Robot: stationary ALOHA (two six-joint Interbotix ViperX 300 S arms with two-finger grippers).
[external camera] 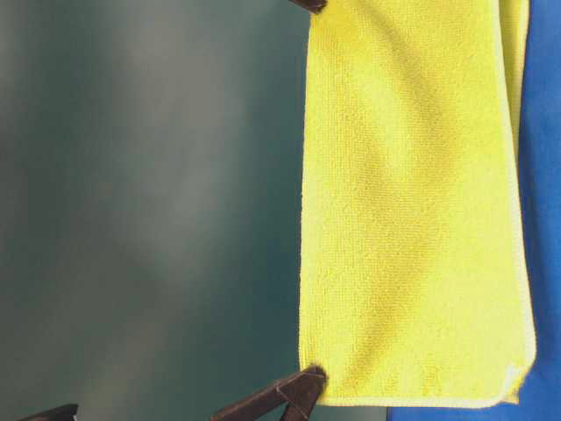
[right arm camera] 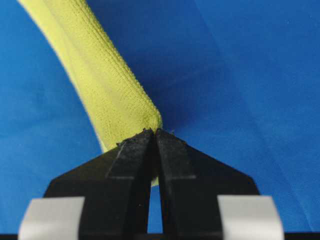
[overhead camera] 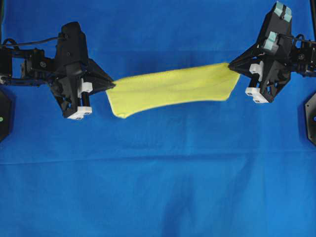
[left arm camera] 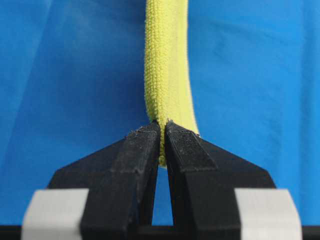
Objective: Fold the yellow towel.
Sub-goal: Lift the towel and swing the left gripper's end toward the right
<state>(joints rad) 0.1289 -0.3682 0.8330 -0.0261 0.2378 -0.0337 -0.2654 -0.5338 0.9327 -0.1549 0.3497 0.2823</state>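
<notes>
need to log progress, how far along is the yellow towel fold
Done: the yellow towel already hangs doubled, a rounded fold showing along its top in both wrist views. In hand: the left end effector and the right end effector are each shut on one end, holding it stretched above the blue cloth. Left: laying it down, and probably one more fold.

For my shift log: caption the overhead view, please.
Both grippers, left and right, shut on the towel, stretched above the blue cloth.
</notes>
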